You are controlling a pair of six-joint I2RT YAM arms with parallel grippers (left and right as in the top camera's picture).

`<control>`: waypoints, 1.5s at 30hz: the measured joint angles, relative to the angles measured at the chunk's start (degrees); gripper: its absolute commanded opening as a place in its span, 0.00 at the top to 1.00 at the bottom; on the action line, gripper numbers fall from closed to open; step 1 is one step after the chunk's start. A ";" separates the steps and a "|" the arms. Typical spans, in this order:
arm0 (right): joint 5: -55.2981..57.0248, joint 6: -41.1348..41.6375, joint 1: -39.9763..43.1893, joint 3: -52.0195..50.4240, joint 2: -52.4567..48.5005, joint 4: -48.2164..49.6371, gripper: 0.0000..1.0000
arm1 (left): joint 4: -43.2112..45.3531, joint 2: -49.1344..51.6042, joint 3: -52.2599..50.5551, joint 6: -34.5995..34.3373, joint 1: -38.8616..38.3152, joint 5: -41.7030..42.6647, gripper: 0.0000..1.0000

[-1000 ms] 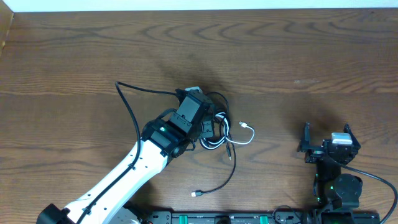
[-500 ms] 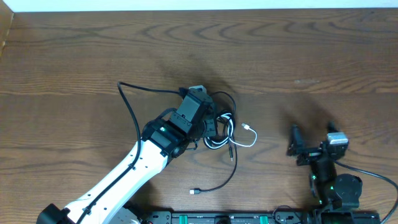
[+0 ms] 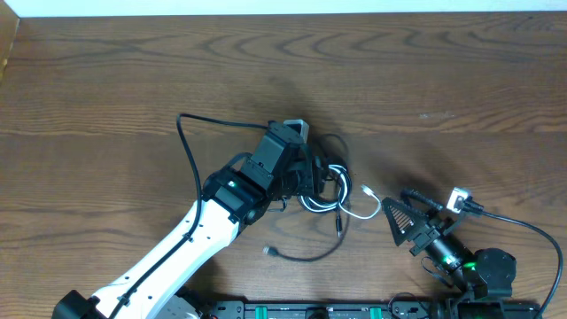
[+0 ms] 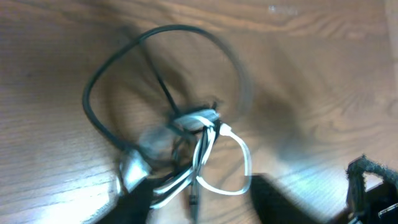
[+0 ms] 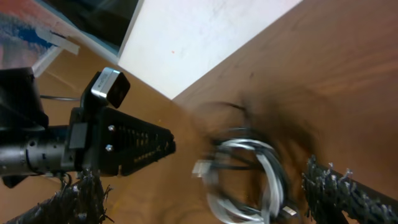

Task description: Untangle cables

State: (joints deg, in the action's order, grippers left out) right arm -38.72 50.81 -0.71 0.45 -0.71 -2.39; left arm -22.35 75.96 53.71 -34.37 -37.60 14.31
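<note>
Tangled near the middle of the surface [image 3: 106, 80]: cables [image 3: 323, 182], black loops wound around one white cord. Seen only from overhead: one black tail reaching toward the near edge. Seen only from the left wrist: left pincer [image 4: 200, 185] parted, straddling the blurred cables. Right pincer [image 5: 205, 186] released, spread wide, just beside them toward the right edge.

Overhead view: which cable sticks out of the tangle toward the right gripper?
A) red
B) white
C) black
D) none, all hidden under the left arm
B: the white cable loops out on the right side, toward the open right gripper.
</note>
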 measured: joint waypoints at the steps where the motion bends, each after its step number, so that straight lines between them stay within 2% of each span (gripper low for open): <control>1: -0.35 0.61 0.00 0.00 0.00 -0.26 0.01 | -0.87 0.00 0.00 0.68 0.00 -0.15 0.18; 2: -0.57 1.11 0.00 0.00 0.00 -0.31 0.01 | -2.12 0.02 0.00 1.36 0.00 -1.03 0.09; 6: -1.14 2.05 0.00 0.00 0.00 -0.37 0.01 | -7.69 1.05 0.00 2.86 0.00 -7.41 0.07; 11: -1.42 2.62 0.00 0.00 0.00 -0.37 0.01 | -9.55 5.92 0.00 0.83 -0.13 -11.76 0.07; 15: -1.44 2.62 0.00 0.00 0.00 -0.39 0.01 | -6.84 11.63 0.00 -2.19 -0.52 -12.46 0.07; 21: -1.57 1.92 0.00 0.00 0.00 -0.39 0.01 | 0.87 19.80 0.00 -6.75 -0.87 -6.73 0.07; 22: -1.57 1.79 0.00 0.00 0.00 -0.39 0.01 | 1.09 20.76 0.00 -8.09 -0.92 -6.08 0.09; 23: -1.60 1.62 0.00 0.00 0.00 -0.39 0.01 | 1.14 21.97 0.00 -10.16 -0.96 -5.38 0.20; 25: -1.57 1.46 0.00 0.00 0.00 -0.42 0.01 | 1.01 23.61 0.31 -13.57 -1.07 -5.16 0.35; 27: -1.60 1.31 0.00 0.00 0.00 -0.42 0.01 | 1.46 24.63 0.76 -17.14 -1.09 -4.44 0.44; 29: -1.62 1.27 0.00 0.00 0.00 -0.44 0.01 | 1.90 25.68 1.51 -21.59 -1.20 -3.80 0.67; 30: -1.60 1.27 0.00 0.00 0.00 -0.42 0.01 | 2.21 26.36 1.86 -23.80 -1.38 -3.56 0.88; 31: -1.62 1.27 0.00 0.00 0.00 -0.44 0.01 | 2.45 26.67 2.05 -24.55 -1.49 -3.50 0.92; 34: -1.57 1.25 0.00 0.00 0.02 -0.42 0.01 | 2.95 27.52 2.32 -27.15 -1.95 -2.62 0.92; 37: -1.68 1.25 0.00 0.00 0.02 -0.44 0.01 | 3.21 27.41 2.29 -26.18 -1.90 -2.43 0.92; 43: -2.60 -1.27 0.00 0.00 0.00 -0.55 0.01 | 0.79 24.35 0.74 -13.99 0.17 -2.21 0.92; 45: -2.38 -1.81 0.00 0.00 -0.04 -0.57 0.05 | -0.28 20.83 -0.07 -8.04 1.25 -2.40 0.92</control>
State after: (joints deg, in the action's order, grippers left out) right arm -41.10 48.99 -0.71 0.45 -0.75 -2.96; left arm -22.63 96.79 53.65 -42.41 -36.36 11.90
